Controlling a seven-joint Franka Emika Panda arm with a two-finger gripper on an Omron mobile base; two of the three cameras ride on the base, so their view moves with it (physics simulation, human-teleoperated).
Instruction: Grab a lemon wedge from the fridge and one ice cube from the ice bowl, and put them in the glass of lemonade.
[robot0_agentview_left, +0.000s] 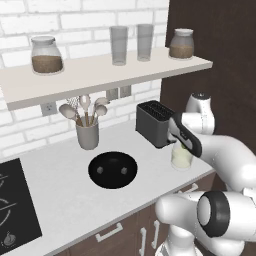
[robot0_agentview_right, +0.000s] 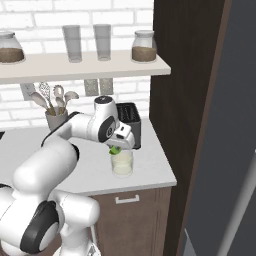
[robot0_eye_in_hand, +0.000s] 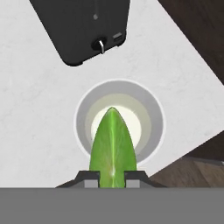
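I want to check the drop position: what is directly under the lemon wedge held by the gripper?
Under the lemon wedge, shut in the gripper, is the glass of lemonade, open and pale inside. The wedge covers part of the liquid.

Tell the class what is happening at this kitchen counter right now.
The white robot arm's gripper is shut on a yellow-green lemon wedge, held right above the short clear glass of lemonade beside the black toaster. Two pale ice cubes lie in the wide black bowl, not yet picked up.
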